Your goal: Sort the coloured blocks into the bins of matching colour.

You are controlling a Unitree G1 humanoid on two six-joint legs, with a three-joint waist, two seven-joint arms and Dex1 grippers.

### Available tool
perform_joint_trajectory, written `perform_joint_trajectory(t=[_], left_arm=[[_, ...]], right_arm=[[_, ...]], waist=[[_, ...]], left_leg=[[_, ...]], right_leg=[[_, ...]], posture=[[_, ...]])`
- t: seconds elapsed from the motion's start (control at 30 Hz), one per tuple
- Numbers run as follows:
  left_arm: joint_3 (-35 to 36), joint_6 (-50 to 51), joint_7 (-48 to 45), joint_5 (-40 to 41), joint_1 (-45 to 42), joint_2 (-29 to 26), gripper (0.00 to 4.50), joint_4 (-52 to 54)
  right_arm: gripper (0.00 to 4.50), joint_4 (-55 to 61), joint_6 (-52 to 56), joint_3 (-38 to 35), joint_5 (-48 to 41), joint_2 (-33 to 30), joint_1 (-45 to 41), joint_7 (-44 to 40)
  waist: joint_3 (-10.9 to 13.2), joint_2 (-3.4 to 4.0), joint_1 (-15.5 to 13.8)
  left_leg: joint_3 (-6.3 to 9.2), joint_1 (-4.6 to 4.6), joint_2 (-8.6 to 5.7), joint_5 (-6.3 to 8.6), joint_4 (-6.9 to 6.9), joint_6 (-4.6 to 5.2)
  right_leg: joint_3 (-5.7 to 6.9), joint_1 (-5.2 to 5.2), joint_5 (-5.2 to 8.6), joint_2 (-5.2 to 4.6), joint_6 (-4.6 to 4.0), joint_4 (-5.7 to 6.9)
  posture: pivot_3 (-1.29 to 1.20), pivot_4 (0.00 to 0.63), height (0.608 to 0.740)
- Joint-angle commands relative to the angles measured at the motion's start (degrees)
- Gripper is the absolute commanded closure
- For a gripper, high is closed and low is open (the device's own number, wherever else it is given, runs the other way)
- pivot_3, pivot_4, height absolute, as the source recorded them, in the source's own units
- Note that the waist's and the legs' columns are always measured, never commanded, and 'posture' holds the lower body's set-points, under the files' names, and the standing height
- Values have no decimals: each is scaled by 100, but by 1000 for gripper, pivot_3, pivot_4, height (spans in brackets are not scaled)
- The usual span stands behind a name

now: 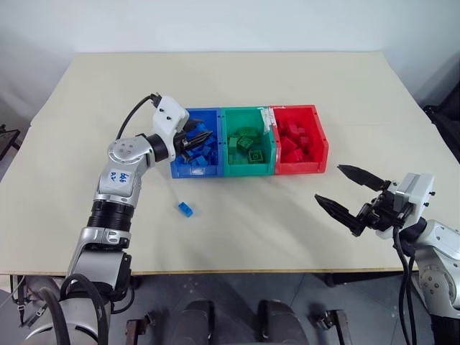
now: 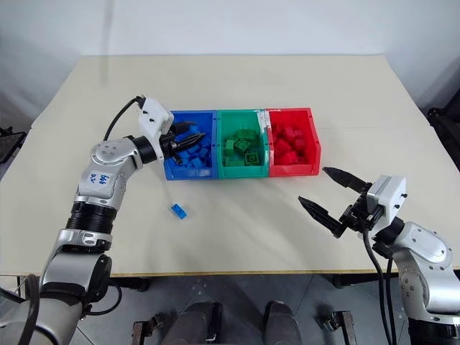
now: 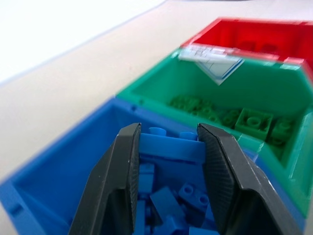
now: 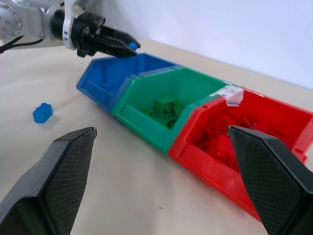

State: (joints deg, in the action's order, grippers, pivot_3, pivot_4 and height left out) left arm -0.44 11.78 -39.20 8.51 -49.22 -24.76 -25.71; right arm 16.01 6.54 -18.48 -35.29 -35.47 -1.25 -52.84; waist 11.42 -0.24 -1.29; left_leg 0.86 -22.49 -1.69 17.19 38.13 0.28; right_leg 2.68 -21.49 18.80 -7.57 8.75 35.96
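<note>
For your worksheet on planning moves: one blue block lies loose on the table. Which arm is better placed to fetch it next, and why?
Left, probably. The loose blue block lies on that arm's side, near its elbow. The left gripper holds another blue block over the blue bin and must drop it first. The right gripper, open, hangs far across the table.

bright even light, perhaps slightly soft

Jaws let go of a blue block (image 3: 168, 147) above the blue bin (image 3: 63, 181).

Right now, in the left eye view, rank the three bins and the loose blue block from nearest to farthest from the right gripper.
From the right gripper:
1. Red bin, at the row's right end.
2. Green bin, in the middle.
3. Blue bin and loose blue block on the table: too close to call.
</note>
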Motion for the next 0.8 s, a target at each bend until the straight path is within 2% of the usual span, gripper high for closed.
perform_joint_trajectory(t=[0.03, 0.13, 0.23, 0.37, 0.5, 0.7, 0.8], left_arm=[[107, -123, 50, -8, -190, -30, 1838, 43], [251, -91, -98, 188, 1, -140, 875, 383], [553, -65, -562, 554, 600, -520, 19, 1098], [1122, -213, -1024, 990, 1678, -1078, 19, 1953], [2015, -727, -1555, 1304, 3100, -1659, 19, 2285], [2873, -1265, -2000, 1383, 4796, -2036, 19, 2368], [3127, -1290, -2073, 1466, 5269, -2129, 19, 2493]], right_arm=[[0, 246, -23, -115, -113, -15, -24, 35], [0, 183, -3, -41, -130, -62, -154, -55], [0, 33, 34, 151, -95, -162, -386, -328], [0, -301, 6, 443, 6, -317, -698, -827], [0, -850, -127, 905, 198, -450, -1180, -1541], [0, -1610, -363, 1389, 436, -362, -1878, -2261], [0, -1876, -455, 1626, 514, -319, -2093, -2633]], waist=[[0, 0, -6], [0, 0, -7], [0, 0, 45], [0, 1, 158], [0, 1, 168], [0, 1, 106], [0, 0, 46]], left_leg=[[1, -1, 1, 0, 1, 0], [1, -1, 0, 0, 4, 0], [-2, 0, 5, 0, 1, 0], [-1, 5, 39, 1, -8, -2], [-6, 7, 43, 1, -7, -2], [3, 7, 38, 3, -2, 2], [4, 8, 37, 5, -2, 4]], right_leg=[[0, 0, 0, 1, 0, 0], [0, 1, 0, 0, 0, 1], [-2, -1, 0, 0, 0, 0], [1, -2, 0, 4, 0, -1], [-1, -1, 0, 2, -1, -5], [3, 4, 1, -13, -3, -18], [4, 5, 1, -17, -4, -29]], posture=[[0, 150, 740], [0, 150, 740], [0, 150, 740], [0, 150, 740], [0, 150, 740], [0, 150, 740], [0, 150, 740]])
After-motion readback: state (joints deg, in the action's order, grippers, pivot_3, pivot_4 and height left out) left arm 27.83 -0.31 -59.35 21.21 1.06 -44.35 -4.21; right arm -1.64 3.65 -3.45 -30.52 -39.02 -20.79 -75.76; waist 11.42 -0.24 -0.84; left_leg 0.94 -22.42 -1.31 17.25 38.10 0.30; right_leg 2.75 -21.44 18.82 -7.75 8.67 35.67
